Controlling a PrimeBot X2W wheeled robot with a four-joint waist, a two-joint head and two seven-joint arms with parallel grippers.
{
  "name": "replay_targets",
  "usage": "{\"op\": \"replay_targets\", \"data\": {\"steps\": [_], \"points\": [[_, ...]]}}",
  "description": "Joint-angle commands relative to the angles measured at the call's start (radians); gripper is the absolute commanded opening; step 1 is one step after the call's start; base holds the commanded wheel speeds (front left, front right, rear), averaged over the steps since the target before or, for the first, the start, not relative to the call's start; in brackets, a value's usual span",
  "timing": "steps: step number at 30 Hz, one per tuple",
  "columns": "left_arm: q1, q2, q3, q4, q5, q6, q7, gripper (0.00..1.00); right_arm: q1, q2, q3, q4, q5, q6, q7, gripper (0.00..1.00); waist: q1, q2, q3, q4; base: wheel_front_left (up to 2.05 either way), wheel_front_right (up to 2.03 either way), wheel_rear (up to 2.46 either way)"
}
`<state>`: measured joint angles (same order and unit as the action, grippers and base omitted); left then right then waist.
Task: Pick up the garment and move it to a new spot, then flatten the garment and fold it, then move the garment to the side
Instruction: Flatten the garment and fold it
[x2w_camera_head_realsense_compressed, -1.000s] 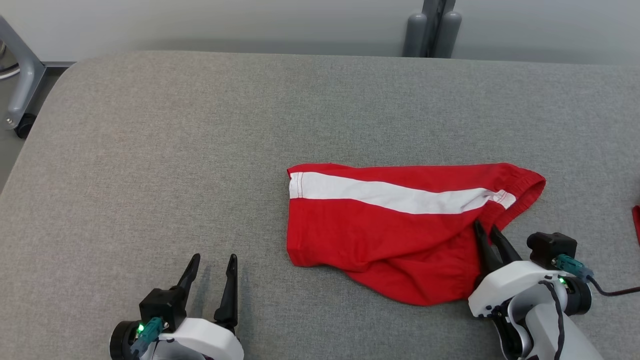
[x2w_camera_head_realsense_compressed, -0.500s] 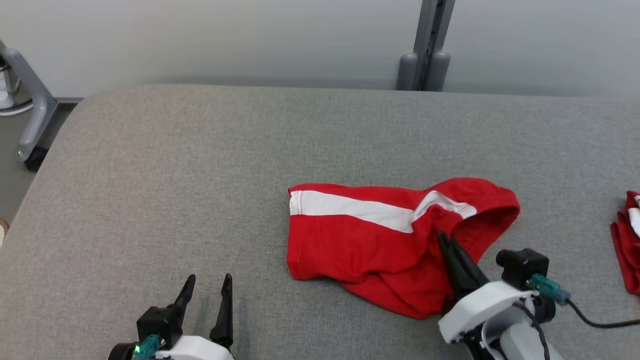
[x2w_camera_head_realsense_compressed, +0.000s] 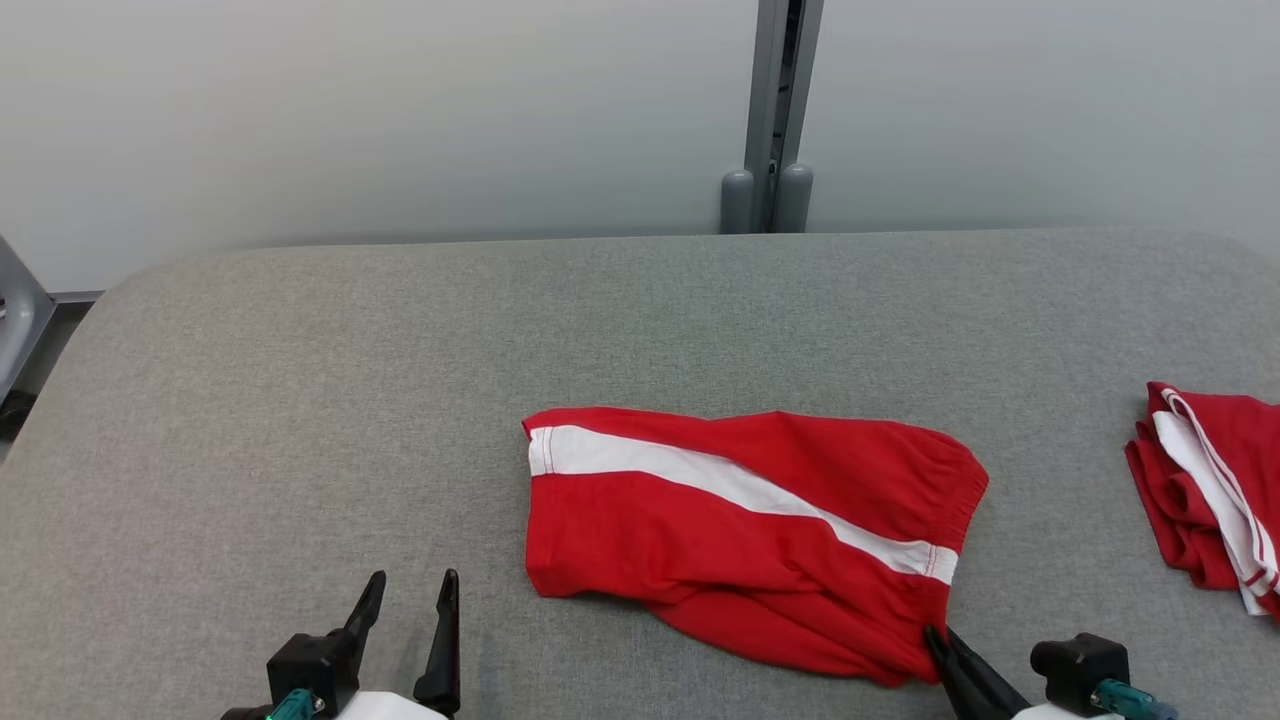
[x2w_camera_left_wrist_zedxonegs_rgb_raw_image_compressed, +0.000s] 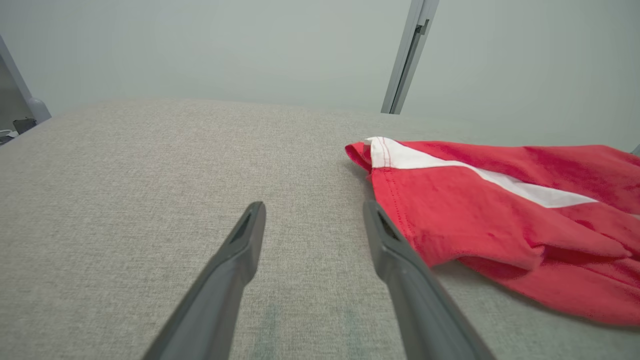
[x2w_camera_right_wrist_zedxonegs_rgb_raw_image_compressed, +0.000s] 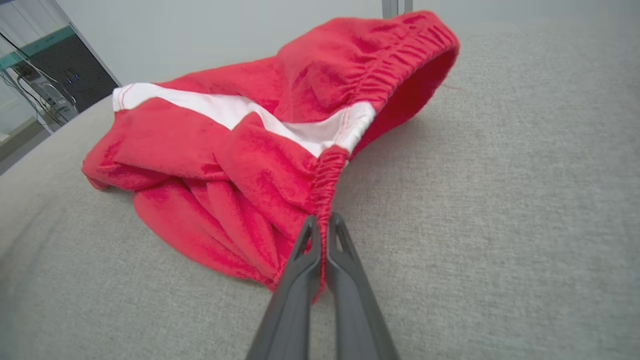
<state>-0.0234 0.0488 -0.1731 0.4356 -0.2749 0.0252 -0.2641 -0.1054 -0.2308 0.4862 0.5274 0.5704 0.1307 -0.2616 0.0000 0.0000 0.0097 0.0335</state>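
The garment is a pair of red shorts with a white side stripe, lying rumpled on the grey table. My right gripper is at its near right corner, shut on the gathered waistband; the right wrist view shows red fabric pinched between the fingers. My left gripper stands open over bare table, left of the garment. Its right finger is close beside the leg hem without touching it.
A second red and white garment lies folded near the right table edge. The grey padded table has free room to the left and behind. A grey post stands at the wall beyond the far edge.
The head camera has tilted up. My right gripper shut on the waistband and drew it toward me, so the shorts are now drawn out flatter. The left gripper stayed open.
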Motion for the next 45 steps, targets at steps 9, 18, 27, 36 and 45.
{"op": "replay_targets", "data": {"steps": [9,18,27,36,45], "points": [[-0.025,0.004,-0.010,0.000,-0.004,-0.003,0.000,1.00,-0.020,0.068,-0.288,-0.029,-0.266,0.000,-0.005,1.00,0.0000,0.0000,0.001,-0.017,0.00,0.00,0.00],[-0.154,0.004,-0.119,0.055,-0.071,-0.020,0.000,1.00,-0.018,0.144,-0.399,-0.131,-0.394,0.000,-0.004,1.00,0.0000,0.0000,0.042,-0.042,0.00,0.00,0.00],[-0.340,0.004,-0.216,0.276,-0.197,0.034,0.000,1.00,-0.043,0.155,-0.386,-0.136,-0.402,0.000,-0.004,1.00,0.0000,0.0000,0.096,-0.097,0.00,0.00,0.00],[-0.454,0.004,-0.201,0.435,-0.260,0.056,0.000,1.00,-0.070,0.154,-0.378,-0.146,-0.394,0.000,-0.004,1.00,0.0000,0.0000,0.136,-0.145,0.00,0.00,0.00],[-0.454,0.005,-0.180,0.414,-0.273,0.016,0.000,0.00,-0.074,0.140,-0.370,-0.138,-0.375,0.000,-0.004,1.00,0.0000,0.0000,0.145,-0.140,0.00,0.00,0.00]]}}
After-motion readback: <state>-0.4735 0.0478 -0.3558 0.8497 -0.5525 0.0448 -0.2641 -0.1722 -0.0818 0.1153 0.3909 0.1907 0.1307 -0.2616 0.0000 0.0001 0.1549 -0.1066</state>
